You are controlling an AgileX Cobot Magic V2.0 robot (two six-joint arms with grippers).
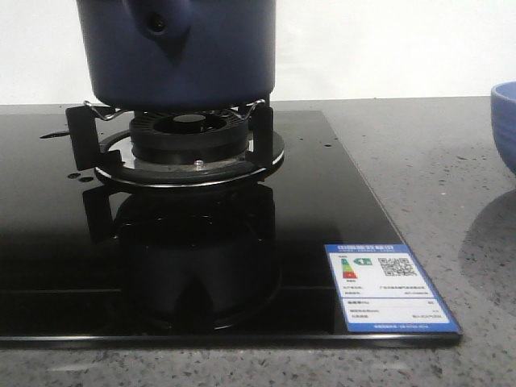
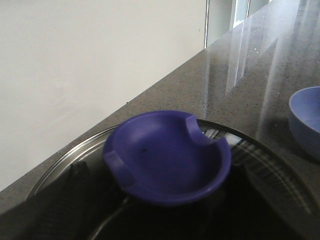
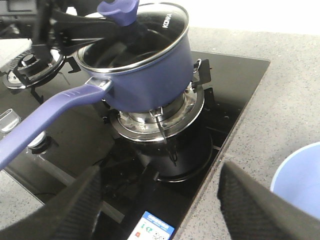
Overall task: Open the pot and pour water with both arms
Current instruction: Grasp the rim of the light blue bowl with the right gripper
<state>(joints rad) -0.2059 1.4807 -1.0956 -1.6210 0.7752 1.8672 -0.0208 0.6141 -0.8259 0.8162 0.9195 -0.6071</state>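
Observation:
The dark navy pot (image 1: 181, 56) stands on the burner grate (image 1: 189, 145) of the black glass hob, its holed stub facing me. In the right wrist view the pot (image 3: 150, 75) has a long blue handle (image 3: 50, 115) and a glass lid (image 3: 150, 45) lying on its rim. My left gripper (image 3: 132, 32) is open round the lid's blue knob (image 2: 167, 157); its dark fingers (image 2: 75, 195) flank the knob. My right gripper (image 3: 165, 220) is open and empty above the hob's front right corner, apart from the pot.
A lighter-blue bowl (image 1: 504, 121) stands on the grey counter to the right of the hob; it also shows in both wrist views (image 2: 306, 120) (image 3: 300, 185). A blue-and-white label (image 1: 391, 286) is on the hob's front right corner. A second burner (image 3: 30, 65) lies to the left.

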